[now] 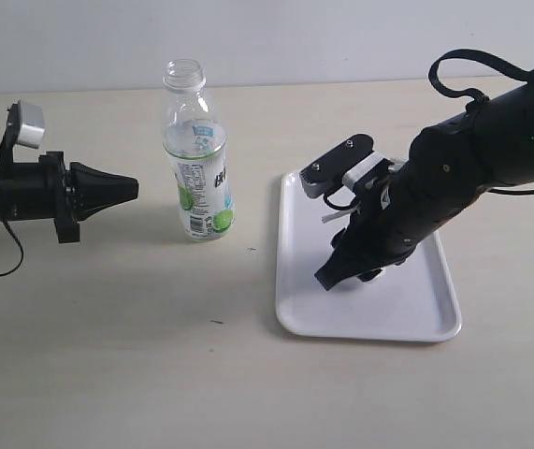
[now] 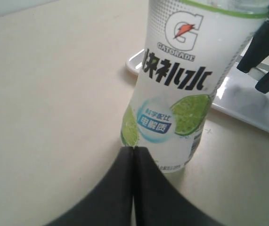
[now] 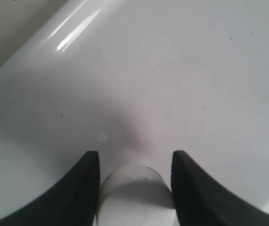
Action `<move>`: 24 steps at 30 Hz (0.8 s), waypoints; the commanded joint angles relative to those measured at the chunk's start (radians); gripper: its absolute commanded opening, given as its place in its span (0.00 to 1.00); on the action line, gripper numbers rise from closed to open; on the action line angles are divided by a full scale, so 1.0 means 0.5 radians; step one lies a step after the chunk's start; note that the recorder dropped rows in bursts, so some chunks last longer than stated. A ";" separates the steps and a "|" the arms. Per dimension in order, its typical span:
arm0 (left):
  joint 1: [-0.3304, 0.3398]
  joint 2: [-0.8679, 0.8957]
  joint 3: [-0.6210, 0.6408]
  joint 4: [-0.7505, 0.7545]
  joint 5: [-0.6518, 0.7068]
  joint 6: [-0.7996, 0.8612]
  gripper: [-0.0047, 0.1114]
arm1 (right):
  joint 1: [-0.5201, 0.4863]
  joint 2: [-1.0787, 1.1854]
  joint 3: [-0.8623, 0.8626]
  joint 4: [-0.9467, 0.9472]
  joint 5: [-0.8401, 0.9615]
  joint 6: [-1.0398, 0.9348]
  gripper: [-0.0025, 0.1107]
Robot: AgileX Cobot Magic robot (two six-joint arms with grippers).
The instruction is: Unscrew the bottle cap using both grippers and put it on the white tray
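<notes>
White bottle cap (image 3: 133, 194), bottom edge off-frame

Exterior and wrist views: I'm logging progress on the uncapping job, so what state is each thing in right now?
Bottle: upright on the table, open at the top.
Cap: off the bottle, gripped between the jaws of the right gripper, low over the tray.
Tray: flat on the table.
Left gripper: shut, empty, clear of the bottle.
Right gripper: shut on the cap.
</notes>
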 commanded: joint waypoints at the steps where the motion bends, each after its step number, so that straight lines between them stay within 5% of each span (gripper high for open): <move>1: 0.003 -0.019 -0.001 0.005 -0.031 -0.031 0.04 | -0.008 0.002 0.013 -0.015 0.004 -0.012 0.17; 16: 0.003 -0.359 0.160 -0.067 -0.031 -0.046 0.04 | -0.008 0.002 0.013 -0.015 -0.029 -0.012 0.68; 24: 0.003 -0.998 0.709 -0.519 0.148 0.090 0.04 | -0.008 -0.212 0.013 0.020 0.126 0.040 0.68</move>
